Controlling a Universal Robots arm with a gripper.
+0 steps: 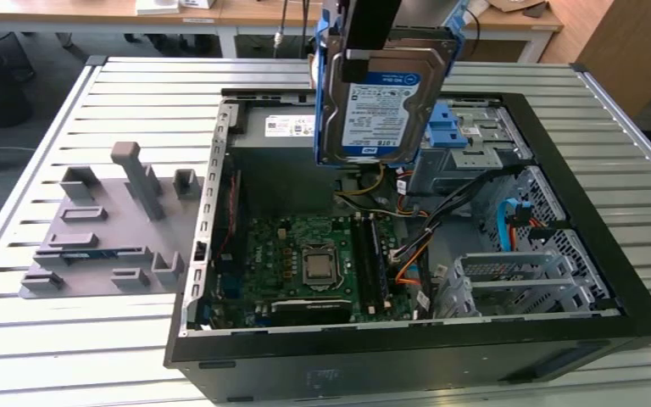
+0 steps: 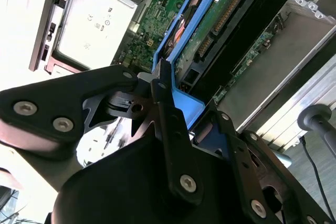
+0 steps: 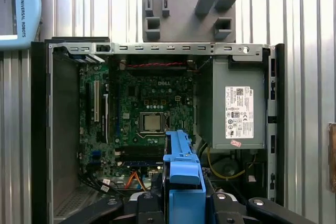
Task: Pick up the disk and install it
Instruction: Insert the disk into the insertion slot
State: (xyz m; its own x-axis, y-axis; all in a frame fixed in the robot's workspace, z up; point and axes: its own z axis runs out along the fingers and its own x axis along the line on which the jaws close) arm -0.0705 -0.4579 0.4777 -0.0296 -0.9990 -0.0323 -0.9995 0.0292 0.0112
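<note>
Well off to the exterior view's left of my gripper (image 1: 362,59), and lower, a grey fixture plate (image 1: 99,246) lies flat on the slatted table (image 1: 31,356). Beneath the gripper stands the open computer case (image 1: 416,356). Its motherboard (image 1: 303,246) lies below the gripper, towards the exterior view's left. The grey box with a white sticker (image 1: 280,127) sits in the case just to that side of the gripper.

The gripper is closed on the disk (image 1: 376,102). In the second wrist view, my fingers (image 2: 168,129) pinch the disk's blue bracket (image 2: 184,106). The disk hangs on edge directly under the gripper, above the case interior, label facing the exterior camera. Lower, to the exterior view's right of the gripper, is the metal cage with a blue latch (image 1: 467,127).
</note>
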